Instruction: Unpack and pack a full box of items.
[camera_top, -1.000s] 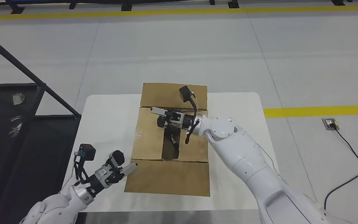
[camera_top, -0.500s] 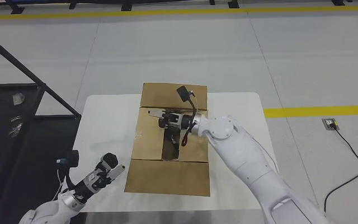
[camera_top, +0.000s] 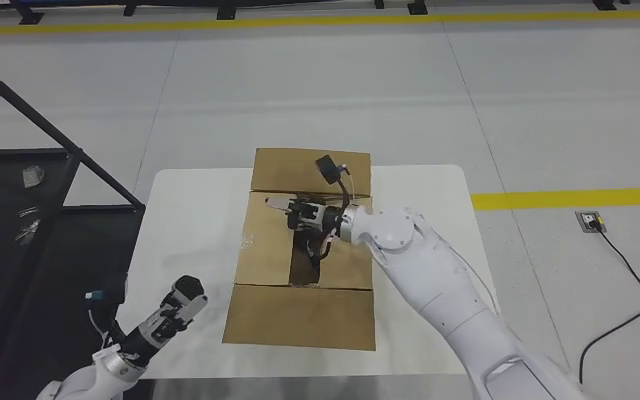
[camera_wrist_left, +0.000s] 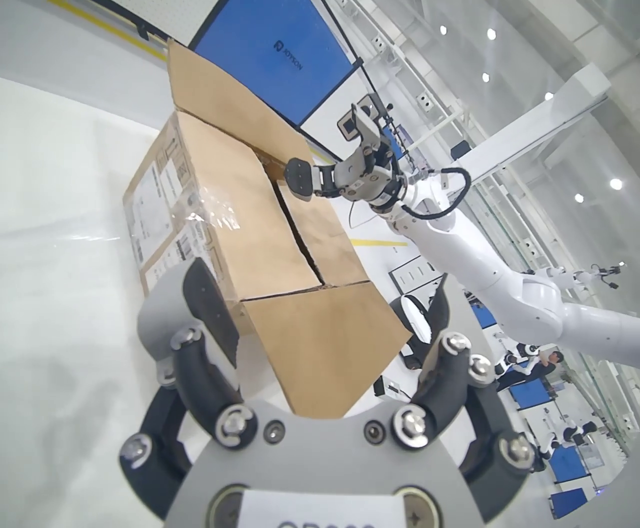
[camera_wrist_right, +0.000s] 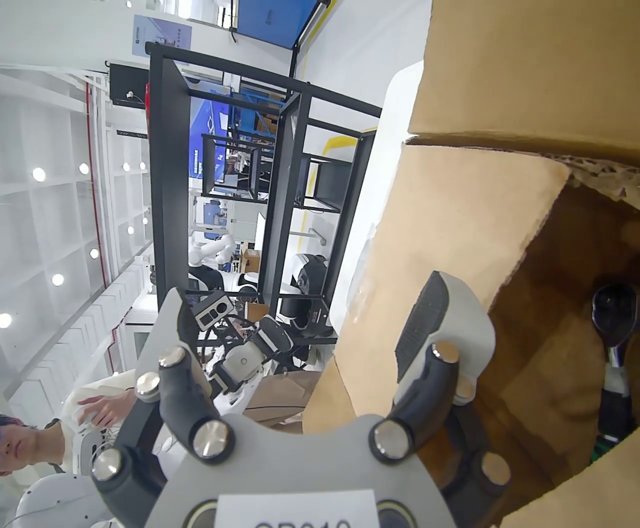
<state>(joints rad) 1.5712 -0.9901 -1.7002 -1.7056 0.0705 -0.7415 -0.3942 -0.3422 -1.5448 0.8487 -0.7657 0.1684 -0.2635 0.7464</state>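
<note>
A brown cardboard box (camera_top: 262, 250) stands in the middle of the white table (camera_top: 190, 220), its top flaps partly spread around a dark opening (camera_top: 305, 262). My right gripper (camera_top: 278, 203) is open over the far-left part of the box top. In the right wrist view one fingertip (camera_wrist_right: 432, 312) sits at the inner flap (camera_wrist_right: 450, 215), the other off to the side. A dark metal tool (camera_wrist_right: 607, 310) lies inside the box. My left gripper (camera_top: 188, 292) is open near the table's front left, apart from the box, with the near flap (camera_wrist_left: 320, 340) ahead of it.
A black metal rack (camera_top: 40, 200) stands beside the table on the left, also visible as a black frame (camera_wrist_right: 280, 200). Bare table surface lies left and right of the box. Yellow floor lines (camera_top: 540, 198) run beyond the table.
My left arm has drawn back from the box's near-left corner toward the table's front-left edge. My right gripper has shifted slightly left over the box top.
</note>
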